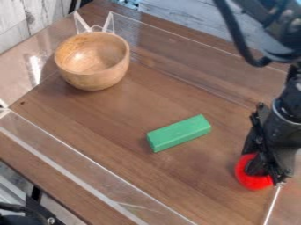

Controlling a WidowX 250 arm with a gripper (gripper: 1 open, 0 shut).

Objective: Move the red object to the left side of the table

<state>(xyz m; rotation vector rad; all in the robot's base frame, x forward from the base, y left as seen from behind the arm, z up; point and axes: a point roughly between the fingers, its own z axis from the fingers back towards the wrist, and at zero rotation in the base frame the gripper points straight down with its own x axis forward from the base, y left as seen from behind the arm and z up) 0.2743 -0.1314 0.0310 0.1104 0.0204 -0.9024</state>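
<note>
The red object (249, 172) is located at the right-hand end of the table (106, 130) as viewed by the camera, near the table's front edge. It lies between the fingers of the end effector (261, 163), which reaches in from the right side of the view. The tips overlap the upper part of the red object in the view; its lower and left-hand surfaces are exposed. The end effector is black and directed downward. Whether its fingers are apart or clamped on the red object cannot be determined, since the finger bodies and the red object overlap in this view.

The green block (179, 134) lies flat on the table, to the left of the red object in the view and farther from the front edge. It is apart from both the red object and the end effector. The wooden bowl (91, 61) stands upright in the upper left of the view, well apart from the red object.
</note>
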